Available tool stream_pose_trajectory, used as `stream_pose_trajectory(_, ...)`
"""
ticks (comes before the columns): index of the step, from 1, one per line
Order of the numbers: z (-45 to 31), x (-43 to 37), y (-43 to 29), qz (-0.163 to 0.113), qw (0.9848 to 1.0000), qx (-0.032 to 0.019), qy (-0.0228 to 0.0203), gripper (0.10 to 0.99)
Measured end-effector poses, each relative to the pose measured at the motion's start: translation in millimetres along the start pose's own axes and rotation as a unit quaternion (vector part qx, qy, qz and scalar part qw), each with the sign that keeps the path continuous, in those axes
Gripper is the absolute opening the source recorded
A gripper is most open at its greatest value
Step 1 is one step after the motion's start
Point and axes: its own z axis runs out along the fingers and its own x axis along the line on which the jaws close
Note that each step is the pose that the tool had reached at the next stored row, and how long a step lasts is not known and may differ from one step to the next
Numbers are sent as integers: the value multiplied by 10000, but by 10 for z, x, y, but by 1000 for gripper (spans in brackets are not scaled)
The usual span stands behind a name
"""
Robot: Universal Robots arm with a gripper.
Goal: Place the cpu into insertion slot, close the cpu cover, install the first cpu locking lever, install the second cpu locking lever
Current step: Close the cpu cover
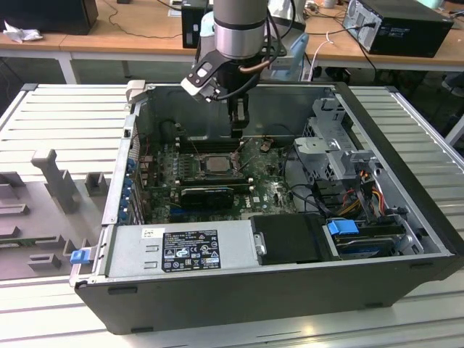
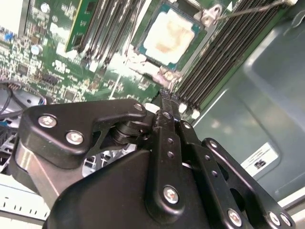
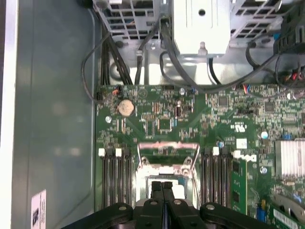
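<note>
jaws: mine, closed empty, tips beside slot (image 2: 139, 46).
cpu (image 2: 169, 36): seated in slot.
cover (image 3: 167, 144): apparently raised.
risk: my tips slipping off the cover, scraping the cpu.

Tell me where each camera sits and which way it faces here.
Exterior view: off the arm, above the open computer case, looking down into it; the arm and gripper show.
First wrist view: on the wrist, facing the motherboard squarely past the shut gripper.
Second wrist view: on the wrist, slanting along the gripper toward the cpu.
Shared: both wrist views show the gripper over the motherboard; exterior and second wrist views show the cpu.
</note>
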Motion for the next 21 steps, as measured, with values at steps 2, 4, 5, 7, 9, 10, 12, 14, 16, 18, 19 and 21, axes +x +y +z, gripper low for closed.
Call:
stream_pose_trajectory(2,4,0,63,-1,10000,7,0,106)
stream_pose_trajectory(4,6,1,88,-1,10000,7,0,106)
stream_pose_trajectory(5,7,1,101,0,10000,8,0,106)
stream_pose_trajectory(7,15,1,138,0,10000,7,0,106)
stream_pose_trajectory(9,22,1,185,0,10000,7,0,106)
stream_pose_trajectory(10,24,1,208,0,10000,8,-1,106)
stream_pose_trajectory(12,32,2,272,-1,10000,7,0,106)
stream_pose_trajectory(14,45,3,315,1,10000,7,1,106)
stream_pose_trajectory(16,67,3,411,0,10000,10,0,106)
stream_pose_trajectory(18,94,3,498,0,10000,18,-1,106)
stream_pose_trajectory(19,136,2,522,-1,10000,19,-1,106)
stream_pose_trajectory(21,198,0,518,-11,10000,19,1,106)
